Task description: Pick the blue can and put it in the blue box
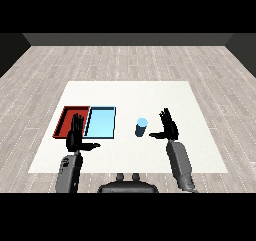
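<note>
Standing blue can: the blue can (141,127) is upright on the white desk (130,92), to the right of the two trays and apart from them.
Blue can and right robot hand: the right robot hand (170,127) is just beside the can, on its right side, and a small gap shows between them, so there is no touch.
Right robot hand state: its fingers are straight and spread, pointing up and away, and the thumb points to the left toward the can; it holds nothing.
Left robot hand state: the left robot hand (76,134) is also spread, with fingers straight and the thumb sticking out to the right; it holds nothing.
Left robot hand place: it is in front of the trays, and its fingers overlap the near edge of the red tray in the head view; whether it touches the tray I cannot tell.
Red tray: the red tray (67,116) lies at the left on the desk.
Light blue tray: the light blue tray (101,123) lies touching the red tray on its right side, and nothing is inside it.
Forearms: both grey forearms come in from the lower corners of the view.
Floor: a grey wooden floor (130,60) is around the desk.
</note>
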